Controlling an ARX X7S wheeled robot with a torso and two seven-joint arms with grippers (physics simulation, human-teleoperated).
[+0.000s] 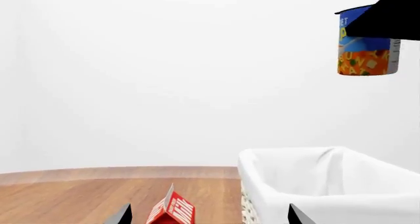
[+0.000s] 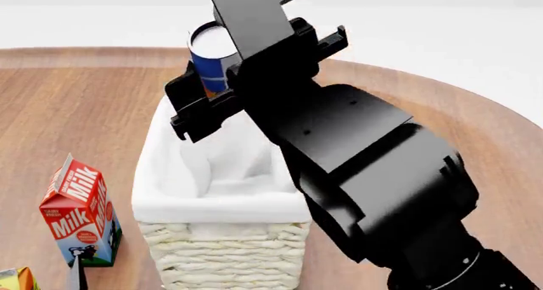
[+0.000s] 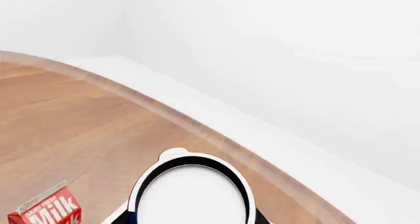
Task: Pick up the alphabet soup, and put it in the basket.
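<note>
- The soup (image 2: 210,58) is a short cylinder, held in the air above the far end of the basket (image 2: 220,204); it touches neither the basket nor the table (image 2: 76,112).
- Its long axis stands close to upright, the flat white lid on top and tipped slightly toward the head camera.
- The label is glossy print: a blue band up high and, in the left wrist view, orange below with bits of vegetable and pasta (image 1: 367,44). The right wrist view looks straight onto the lid (image 3: 192,197), a white disc with a dark ring around it.
- The right gripper (image 2: 222,80) is closed on the soup, black fingers clamped to its sides just under the lid.
- The right arm is black, blocky and matte, and reaches across the basket's right side.
- The basket is rectangular, of cream woven wicker, with a smooth white cloth lining folded over its rim. Its long axis runs from the near edge of the table toward the far edge.
- The table is warm brown wood grain with a rounded far edge.
- A red and white milk carton (image 2: 81,210) with a gabled top stands upright to the left of the basket, near it but apart.
- Of the left gripper (image 1: 208,215) only two dark fingertips show, spread apart with nothing between them.
</note>
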